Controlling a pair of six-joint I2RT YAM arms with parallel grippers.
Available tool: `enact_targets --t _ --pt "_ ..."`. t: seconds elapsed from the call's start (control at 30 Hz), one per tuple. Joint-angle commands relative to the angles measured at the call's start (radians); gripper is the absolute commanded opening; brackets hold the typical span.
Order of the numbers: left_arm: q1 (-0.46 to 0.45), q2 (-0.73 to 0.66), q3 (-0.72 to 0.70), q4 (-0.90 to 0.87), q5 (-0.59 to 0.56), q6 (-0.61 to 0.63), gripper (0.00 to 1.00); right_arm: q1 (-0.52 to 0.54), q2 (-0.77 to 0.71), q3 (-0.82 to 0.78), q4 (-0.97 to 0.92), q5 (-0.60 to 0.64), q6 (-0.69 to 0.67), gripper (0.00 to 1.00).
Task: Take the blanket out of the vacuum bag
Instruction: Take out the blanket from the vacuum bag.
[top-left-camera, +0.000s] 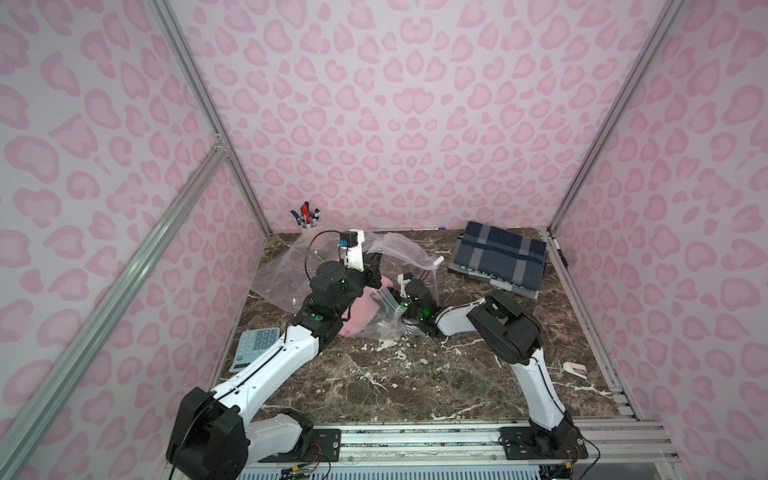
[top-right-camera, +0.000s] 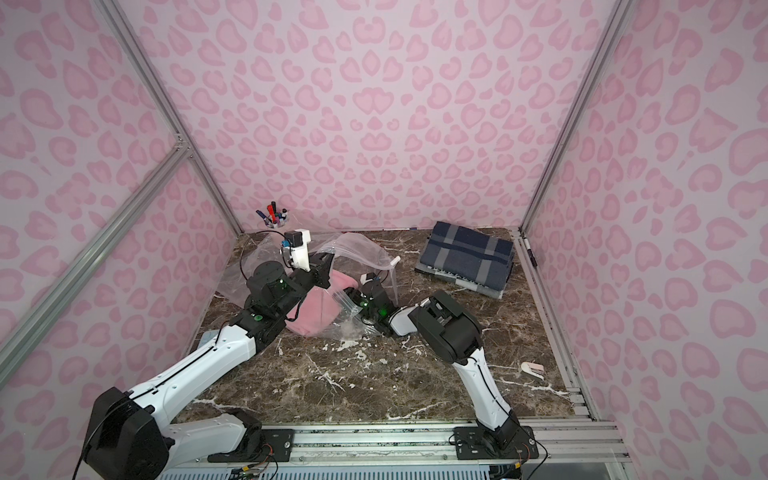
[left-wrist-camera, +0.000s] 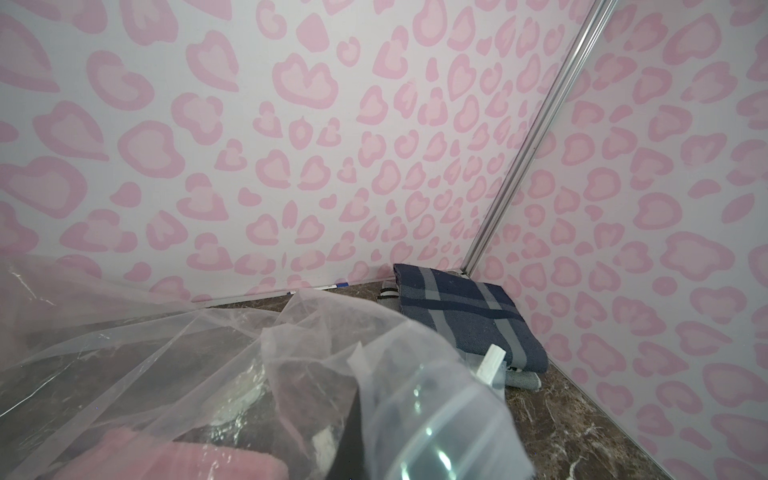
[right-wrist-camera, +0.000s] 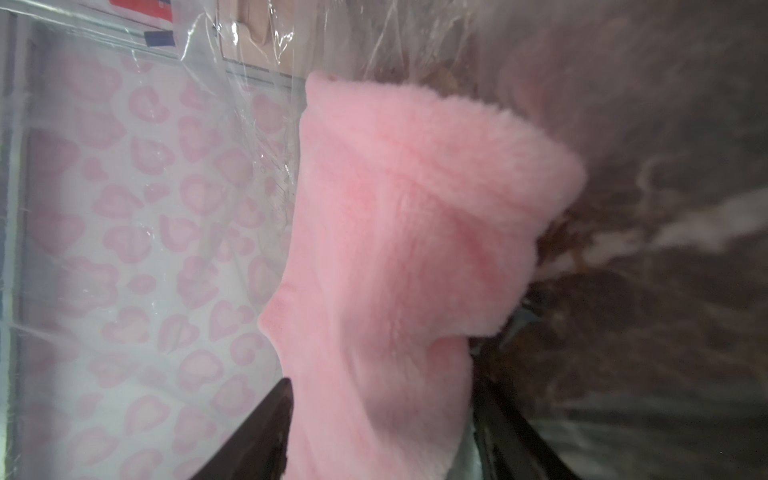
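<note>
Blanket of pink fluffy fleece (right-wrist-camera: 407, 232) sits mid-frame between open jaws of right end effector (right-wrist-camera: 382, 386); left end effector (top-left-camera: 373, 261) pinches clear plastic vacuum bag (top-left-camera: 282, 266).

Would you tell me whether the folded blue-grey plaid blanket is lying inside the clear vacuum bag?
No, in a top view the plaid blanket lies folded on the table, outside the vacuum bag.

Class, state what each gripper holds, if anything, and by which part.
Left gripper: shut on the vacuum bag, at its raised zip-seal edge. Right gripper: jaws straddle an end of the pink blanket, inside the bag; grip cannot be told.
</note>
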Motion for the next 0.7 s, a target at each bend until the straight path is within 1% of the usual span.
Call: enact_targets --t 0.0,0.07,0.2,0.37,0.43,0.53,0.6,0.63,0.67 --pt "-0.002 0.001 -0.002 0.063 0.007 0.003 0.04 -0.009 0.023 0.009 0.074 -0.008 0.042 0.66" --pt "-0.003 0.001 -0.002 0.056 0.007 0.007 0.04 -0.015 0.034 0.025 0.099 -0.038 0.049 0.64" --pt "-0.002 -0.007 -0.011 0.06 -0.006 0.008 0.04 -0.014 0.034 0.048 0.074 -0.028 0.045 0.64" --pt "-0.003 0.001 -0.007 0.055 0.007 0.0 0.04 -0.012 0.112 0.134 0.076 -0.047 0.056 0.57" --pt "-0.002 -0.002 -0.014 0.061 0.007 -0.003 0.04 -0.012 0.138 0.193 0.048 -0.056 0.042 0.48" --pt "-0.002 -0.002 -0.016 0.057 0.006 0.001 0.04 -0.018 0.164 0.227 0.045 -0.068 0.028 0.2" --pt "-0.002 -0.004 -0.015 0.052 0.0 0.006 0.04 -0.022 0.161 0.23 0.038 -0.086 0.005 0.05" --pt "-0.002 -0.005 -0.015 0.052 -0.003 0.01 0.04 -0.025 0.15 0.226 0.017 -0.09 -0.016 0.0" --pt "-0.002 -0.006 -0.016 0.051 -0.005 0.015 0.04 -0.024 0.134 0.217 -0.002 -0.087 -0.037 0.0"
